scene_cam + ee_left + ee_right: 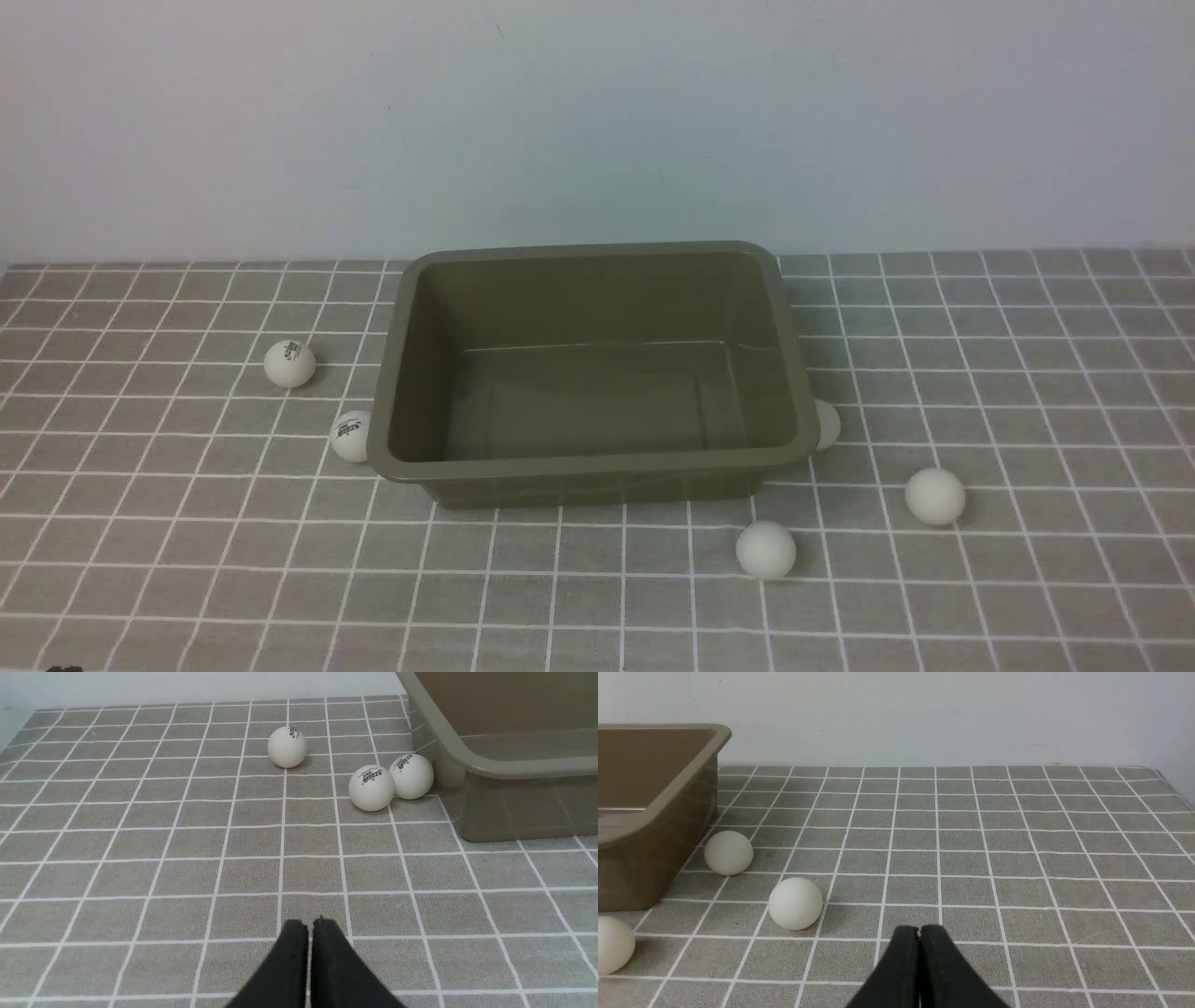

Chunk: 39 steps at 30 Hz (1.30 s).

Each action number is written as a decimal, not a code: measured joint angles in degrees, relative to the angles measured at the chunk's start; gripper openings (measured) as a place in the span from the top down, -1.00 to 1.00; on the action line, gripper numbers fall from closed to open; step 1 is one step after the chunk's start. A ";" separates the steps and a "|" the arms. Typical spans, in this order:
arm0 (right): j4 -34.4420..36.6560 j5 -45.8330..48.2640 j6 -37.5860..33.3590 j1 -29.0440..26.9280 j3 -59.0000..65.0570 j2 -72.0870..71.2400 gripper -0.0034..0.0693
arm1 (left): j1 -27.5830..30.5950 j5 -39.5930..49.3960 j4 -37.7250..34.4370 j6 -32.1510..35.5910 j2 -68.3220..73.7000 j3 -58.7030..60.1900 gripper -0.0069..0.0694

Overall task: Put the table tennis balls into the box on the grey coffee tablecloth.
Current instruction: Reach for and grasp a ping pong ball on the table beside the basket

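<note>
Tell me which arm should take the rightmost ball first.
Right. The rightmost ball lies on the cloth right of the box, just ahead of the right gripper in its wrist view. The left gripper faces only the logo balls on the box's other side.

The left tool (310, 924) and right tool (919, 929) each have two matte black, tapering fingers (287, 966) with blunt tips.

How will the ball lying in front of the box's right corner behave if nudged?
Likely to roll away: the ball is a smooth sphere, free-standing on the flat tablecloth. Probably very light, being tiny beside the box. An off-centre pinch by the right gripper, currently shut, might squirt it sideways.
</note>
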 joint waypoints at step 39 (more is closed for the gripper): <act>-0.19 0.00 0.00 0.00 0.00 0.00 0.95 | 0.00 -22.10 -17.68 -8.05 0.00 0.25 0.83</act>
